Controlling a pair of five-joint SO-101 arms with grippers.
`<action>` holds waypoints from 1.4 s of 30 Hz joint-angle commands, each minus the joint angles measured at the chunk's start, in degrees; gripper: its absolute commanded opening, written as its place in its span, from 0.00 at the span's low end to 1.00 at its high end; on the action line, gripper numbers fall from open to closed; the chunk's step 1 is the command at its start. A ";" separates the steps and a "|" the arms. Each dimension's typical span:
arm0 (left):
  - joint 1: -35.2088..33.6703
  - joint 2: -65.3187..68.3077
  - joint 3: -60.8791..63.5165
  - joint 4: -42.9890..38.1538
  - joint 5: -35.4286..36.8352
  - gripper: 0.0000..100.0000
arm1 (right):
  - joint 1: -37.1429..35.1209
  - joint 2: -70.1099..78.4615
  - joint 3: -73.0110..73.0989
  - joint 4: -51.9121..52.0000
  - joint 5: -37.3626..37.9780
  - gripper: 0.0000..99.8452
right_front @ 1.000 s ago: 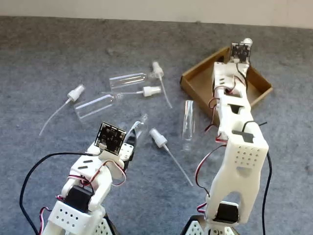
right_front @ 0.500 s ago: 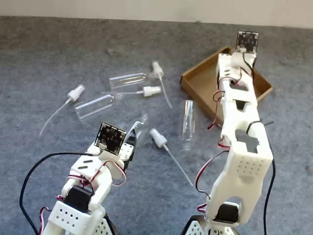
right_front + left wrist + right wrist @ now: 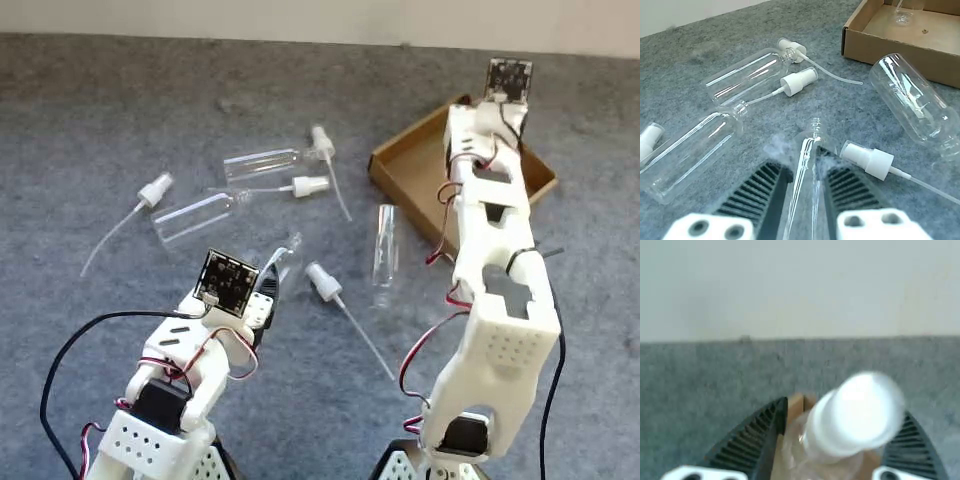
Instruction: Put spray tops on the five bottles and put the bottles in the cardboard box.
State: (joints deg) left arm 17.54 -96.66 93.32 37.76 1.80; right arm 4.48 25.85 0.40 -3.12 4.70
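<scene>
My left gripper [image 3: 805,169] is shut on a clear uncapped bottle [image 3: 809,145], whose neck points away from it; in the high view this gripper [image 3: 274,274] is low on the carpet, left of centre. My right gripper [image 3: 844,410] is shut on a bottle with a white spray top [image 3: 860,410], held over the cardboard box [image 3: 405,165] at the back right. Three more uncapped bottles lie on the carpet [image 3: 262,162] [image 3: 195,217] [image 3: 384,245]. Loose spray tops lie near them [image 3: 322,140] [image 3: 310,186] [image 3: 155,190] [image 3: 322,280].
The grey carpet runs back to a pale wall [image 3: 800,285] behind the box. The right arm [image 3: 495,250] stretches along the right side of the table, beside the bottle lying nearest the box. The dip tubes of the spray tops trail across the carpet.
The right arm has pushed farther over the box and its wrist has tipped up. The left arm and the loose bottles and tops have not moved.
</scene>
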 commanded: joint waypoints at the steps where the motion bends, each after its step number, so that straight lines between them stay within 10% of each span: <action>1: -0.75 -0.66 -0.13 -1.32 -0.53 0.05 | -0.13 -10.07 -1.36 6.55 0.18 0.28; 23: -5.93 -0.66 -1.54 -1.41 -0.35 0.05 | -1.27 -45.32 -0.66 55.60 0.18 0.28; 42: -24.57 -0.66 -6.73 -1.49 -0.26 0.05 | -28.62 -47.25 -0.13 81.80 0.18 0.28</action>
State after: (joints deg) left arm -2.24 -96.66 90.77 37.76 1.80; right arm -20.57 -18.99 0.40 78.37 4.70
